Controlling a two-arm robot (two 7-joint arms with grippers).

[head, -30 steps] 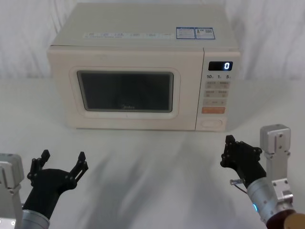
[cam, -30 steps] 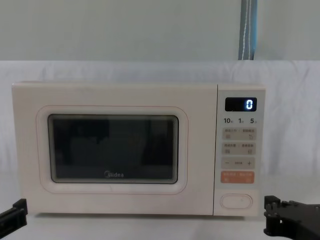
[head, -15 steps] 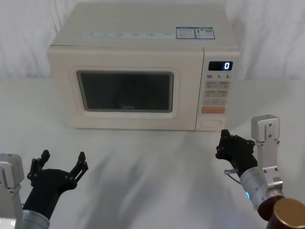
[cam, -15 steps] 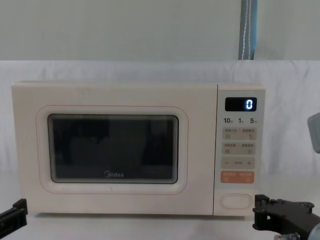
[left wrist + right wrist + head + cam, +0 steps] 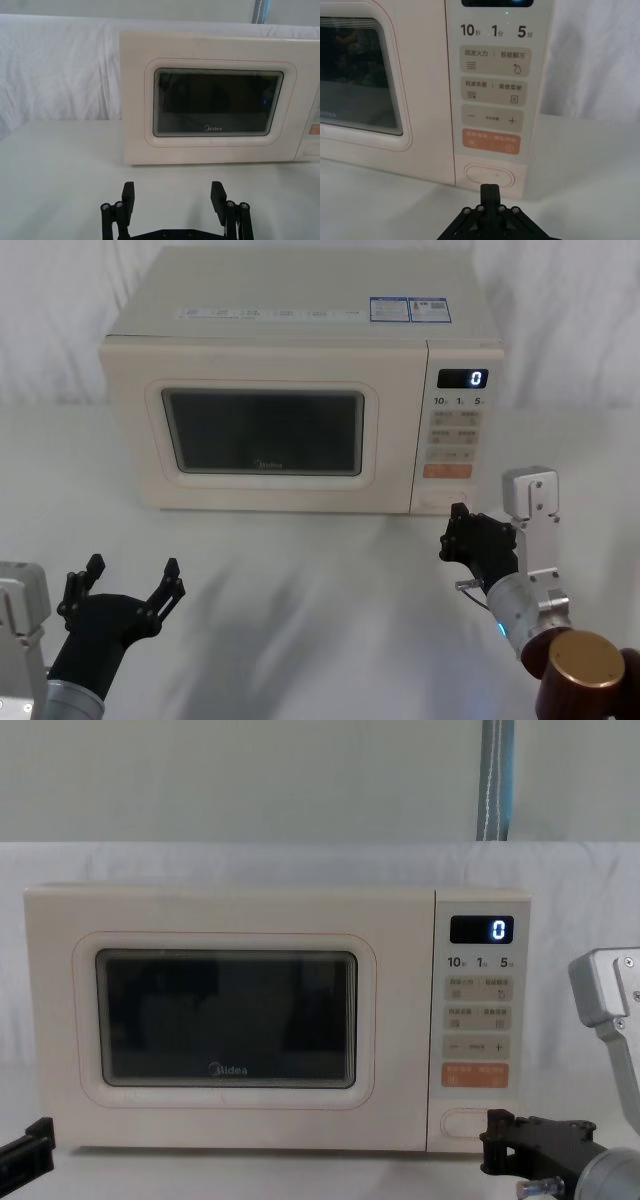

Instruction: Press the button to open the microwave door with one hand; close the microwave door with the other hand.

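The right gripper (image 5: 490, 189), fingers pressed together, points at the button (image 5: 489, 175) at its twelve o'clock, just short. The microwave door (image 5: 262, 429) sits closed. Left gripper (image 5: 172, 196) waits spread apart.

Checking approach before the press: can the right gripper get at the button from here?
Probably yes. The right gripper, fingers shut, sits just in front of the button and lined up with it; nothing stands between them. The door is shut, and the left gripper waits open, far off.

Microwave door (image 5: 225, 1018): smooth cream plastic, glossy dark glass window. Tablecloth (image 5: 320, 580): white wrinkled cloth.
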